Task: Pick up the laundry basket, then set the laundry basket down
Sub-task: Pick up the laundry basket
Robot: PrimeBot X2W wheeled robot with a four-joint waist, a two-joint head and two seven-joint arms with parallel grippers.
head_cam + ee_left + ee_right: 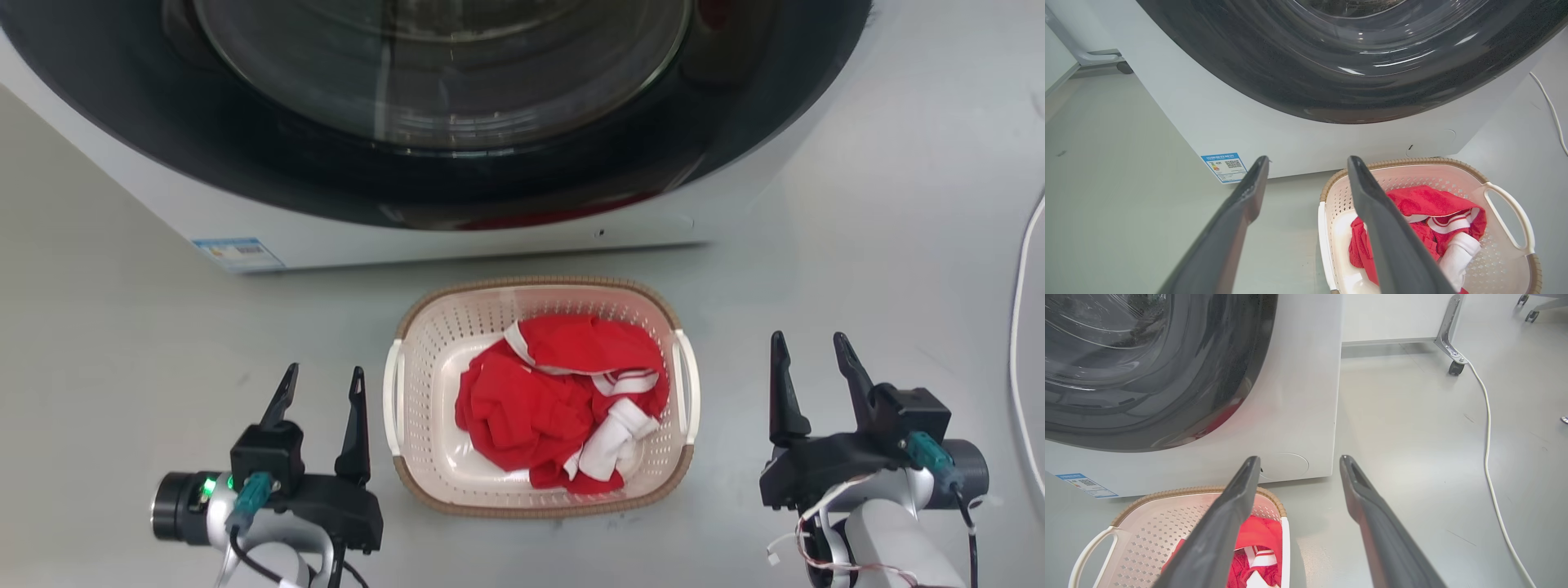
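Desk: Where is the basket sitting?

Me: I see the basket point(429, 359) on the grey floor point(122, 367), at 6 o'clock from the washing machine point(490, 241). It is close to the white front but not touching it. Red and white clothes point(531, 400) lie bunched inside, more toward the basket's 3 o'clock side.

Desk: And your 2 claws?

Me: My left claw point(324, 371) is at 9 o'clock of the basket, just beside the white handle point(393, 396) there and not touching it. Its 2 fingers stand moderately apart and grip nothing. My right claw point(809, 339) is at 3 o'clock, a bit farther off the basket's side. Its fingers are parted about the same and it is also empty. Both claws point toward 12 o'clock, at the machine.

Desk: Anything else around?

Me: A white cable point(1020, 327) runs along the floor at the far 3 o'clock edge. A blue-edged label point(237, 253) is stuck on the machine's lower corner, toward 10 o'clock from the basket.
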